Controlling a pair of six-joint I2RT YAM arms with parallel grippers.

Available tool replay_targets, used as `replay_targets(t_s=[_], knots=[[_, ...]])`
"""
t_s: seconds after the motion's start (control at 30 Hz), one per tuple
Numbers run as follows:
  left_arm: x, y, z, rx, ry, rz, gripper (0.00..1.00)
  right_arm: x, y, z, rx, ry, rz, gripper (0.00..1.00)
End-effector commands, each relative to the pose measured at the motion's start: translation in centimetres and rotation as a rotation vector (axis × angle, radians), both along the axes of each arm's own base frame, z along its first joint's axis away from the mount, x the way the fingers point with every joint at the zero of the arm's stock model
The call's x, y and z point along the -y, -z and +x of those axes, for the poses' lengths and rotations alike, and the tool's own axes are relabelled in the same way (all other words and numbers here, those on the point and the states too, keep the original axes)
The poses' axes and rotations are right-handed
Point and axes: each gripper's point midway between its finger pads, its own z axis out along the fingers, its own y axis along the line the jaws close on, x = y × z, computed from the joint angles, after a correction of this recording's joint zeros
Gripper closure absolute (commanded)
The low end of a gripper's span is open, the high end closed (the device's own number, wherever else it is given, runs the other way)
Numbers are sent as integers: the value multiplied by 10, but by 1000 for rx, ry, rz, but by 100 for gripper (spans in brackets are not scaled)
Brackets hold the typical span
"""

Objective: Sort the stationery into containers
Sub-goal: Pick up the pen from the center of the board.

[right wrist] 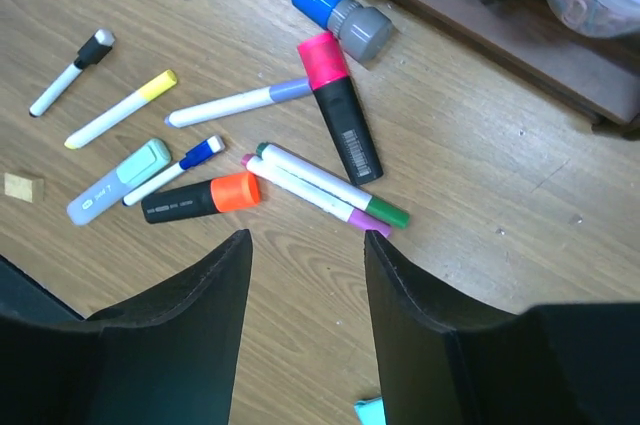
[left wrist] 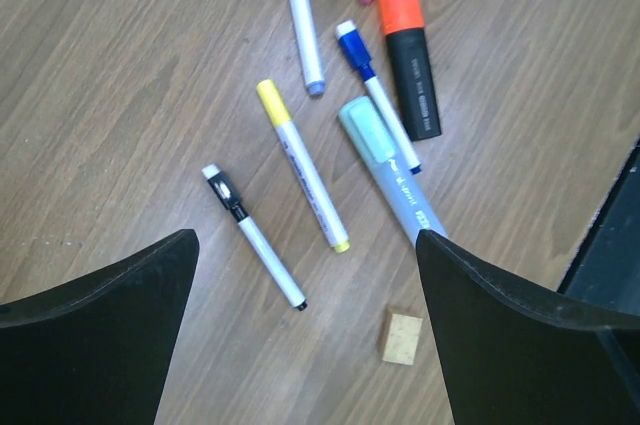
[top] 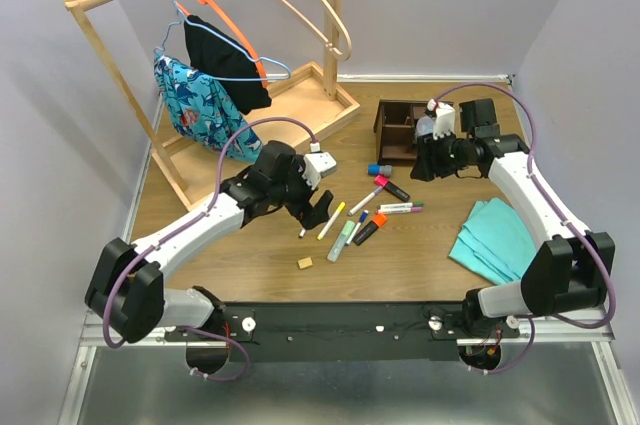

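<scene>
Jaws of your left end effector (left wrist: 305,270) stand wide and empty above the yellow-capped pen (left wrist: 302,167); your right end effector (right wrist: 307,245) hangs half-open, empty.

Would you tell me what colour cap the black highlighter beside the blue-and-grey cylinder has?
Its cap is bright pink, clearest in the right wrist view.

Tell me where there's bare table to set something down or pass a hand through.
Bare tabletop runs along the near edge, between the tan eraser and the teal cloth. A smaller open patch lies between the green-capped marker and that cloth. Crowded: the middle, around the orange highlighter and up to the wooden organizer.
</scene>
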Motion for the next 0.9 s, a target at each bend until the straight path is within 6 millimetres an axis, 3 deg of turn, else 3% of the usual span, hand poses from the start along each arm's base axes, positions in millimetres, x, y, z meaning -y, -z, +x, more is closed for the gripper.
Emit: replay_targets(t_s=[0.0,0.17,0.37,0.6,0.63,0.87], knots=[[-7,8,12,42,0,95,2,-21,-17,-3,78,-133,3,44],[-27,29,12,46,-28,200,5,-33,-19,-9,107,-282,-96,44],[-36,46,26,30,-102,277,18,-40,-16,-3,77,-228,-53,44],[-26,60,39,-106,-175,324,22,-41,-36,9,144,-150,-20,43],[-25,73,39,-148,-177,353,23,-41,-39,10,156,-146,-18,43],[-15,81,54,-186,-226,356,25,-36,-38,3,164,-138,-32,43]])
